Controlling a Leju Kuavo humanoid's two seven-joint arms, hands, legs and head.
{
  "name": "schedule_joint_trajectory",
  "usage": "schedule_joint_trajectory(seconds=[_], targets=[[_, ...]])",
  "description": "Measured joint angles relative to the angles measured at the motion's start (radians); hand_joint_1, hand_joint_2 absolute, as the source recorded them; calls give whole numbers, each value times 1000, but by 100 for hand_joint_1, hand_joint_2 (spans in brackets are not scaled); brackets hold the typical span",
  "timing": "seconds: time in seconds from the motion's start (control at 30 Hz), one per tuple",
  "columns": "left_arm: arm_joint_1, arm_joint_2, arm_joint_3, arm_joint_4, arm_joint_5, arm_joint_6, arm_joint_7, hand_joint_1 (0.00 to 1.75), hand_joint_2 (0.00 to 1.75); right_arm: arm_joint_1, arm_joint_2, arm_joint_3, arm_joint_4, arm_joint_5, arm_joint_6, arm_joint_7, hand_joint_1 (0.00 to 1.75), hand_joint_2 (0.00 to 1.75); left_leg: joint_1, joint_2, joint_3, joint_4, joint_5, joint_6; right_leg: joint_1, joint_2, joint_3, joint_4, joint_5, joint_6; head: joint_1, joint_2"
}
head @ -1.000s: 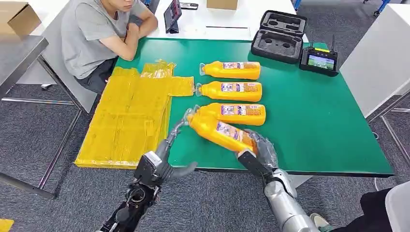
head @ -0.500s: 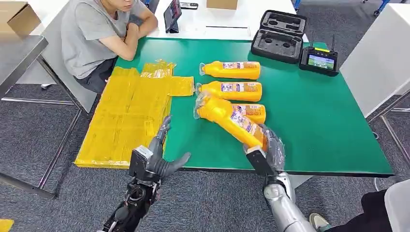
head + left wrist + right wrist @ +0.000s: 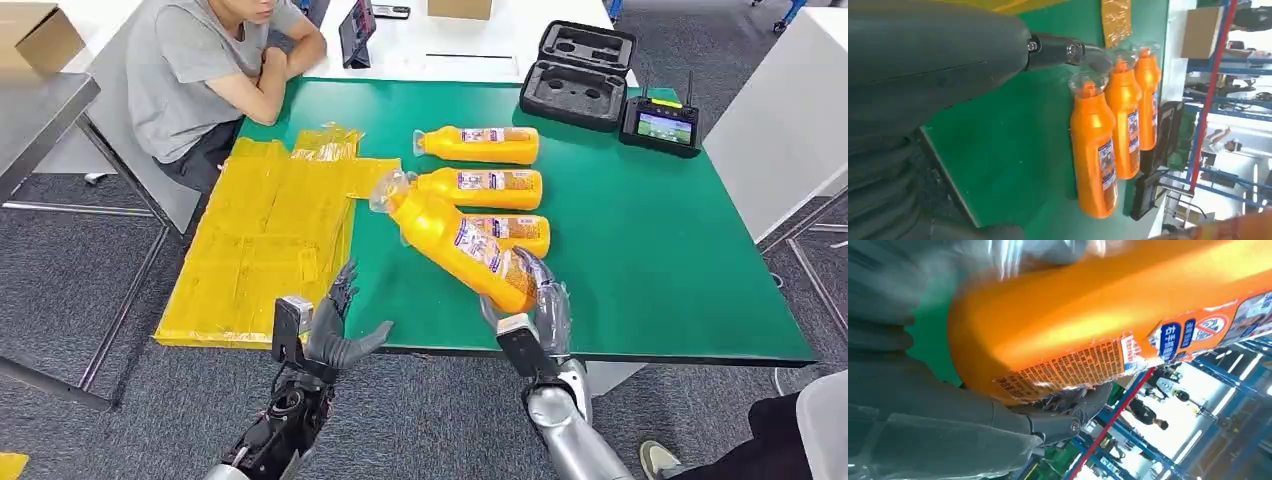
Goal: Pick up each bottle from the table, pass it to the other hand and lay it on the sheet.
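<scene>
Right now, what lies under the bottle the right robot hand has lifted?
Under the lifted bottle, gripped at its base by the right robot hand, lies a third orange bottle on the green table. Its label end shows; its neck and cap are covered.

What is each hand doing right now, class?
Left hand: open, holding nothing.
Right hand: holding the lifted orange bottle by its base.
</scene>
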Motion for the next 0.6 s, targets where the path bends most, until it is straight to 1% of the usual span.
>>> schedule_joint_trajectory(seconds=[0.27, 0.47, 0.6], targets=[[-41, -8, 1, 66, 35, -47, 10, 0, 175, 3, -6, 127, -49, -40, -1, 0, 175, 175, 0, 0, 0, 0, 0, 0, 0, 0, 0, 0, 0, 0, 0, 0], [-49, -9, 1, 81, 51, -61, 2, 0, 175, 3, -18, 162, -53, -59, -8, 0, 175, 175, 0, 0, 0, 0, 0, 0, 0, 0, 0, 0, 0, 0, 0, 0], [-49, -9, 2, 80, 87, -104, 21, 0, 175, 6, -26, 177, -53, -71, -8, 0, 175, 175, 0, 0, 0, 0, 0, 0, 0, 0, 0, 0, 0, 0, 0, 0]])
